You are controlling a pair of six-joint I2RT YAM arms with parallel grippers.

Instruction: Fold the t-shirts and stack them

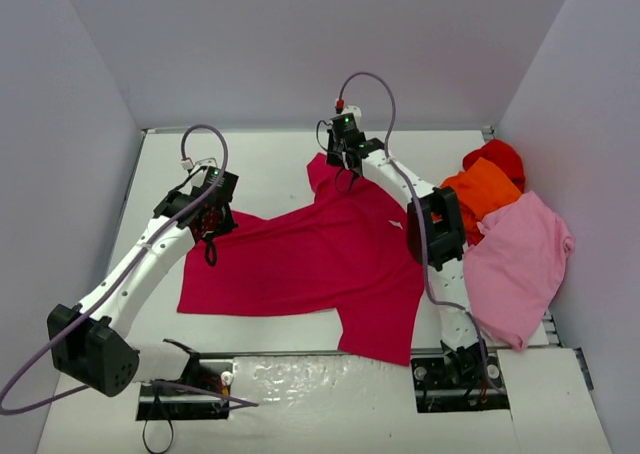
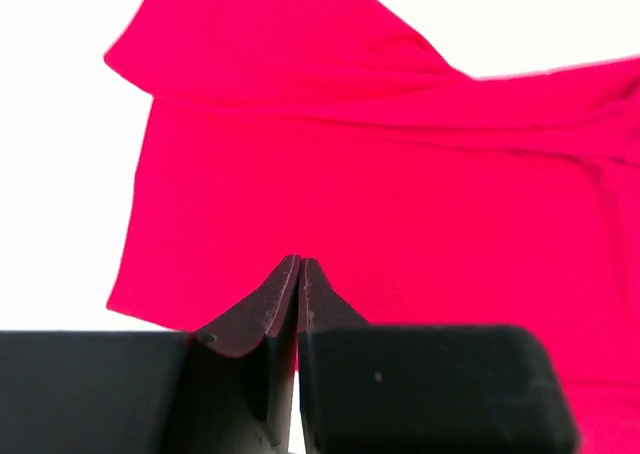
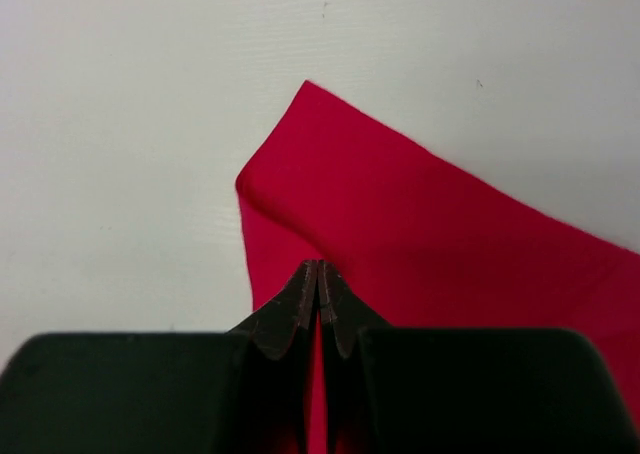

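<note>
I'm looking down on a white table (image 1: pixel 270 164) boxed in by plain white walls (image 1: pixel 300 44) on 3 sides. At the left, the left gripper (image 1: pixel 210 254) hangs over the left part of the crimson t-shirt (image 1: pixel 300 264). On its wrist view the 2 fingers (image 2: pixel 260 314) are clenched tip to tip above the cloth, and I can't tell whether any fabric is nipped between them. The crimson t-shirt lies opened out across the middle of the table, 1 sleeve pointing to the far side and another hanging toward the near edge. At that far sleeve sits the right gripper (image 1: pixel 346 180). Its fingers (image 3: pixel 290 314) are also pressed together, right at the sleeve's corner, and a grip on the cloth I can't confirm. Far right, 3 more shirts are heaped: a bright red t-shirt (image 1: pixel 497 157) farthest back, an orange t-shirt (image 1: pixel 485 194) against it, and a light pink t-shirt (image 1: pixel 515 259) nearest, draped toward the table's right edge.
</note>
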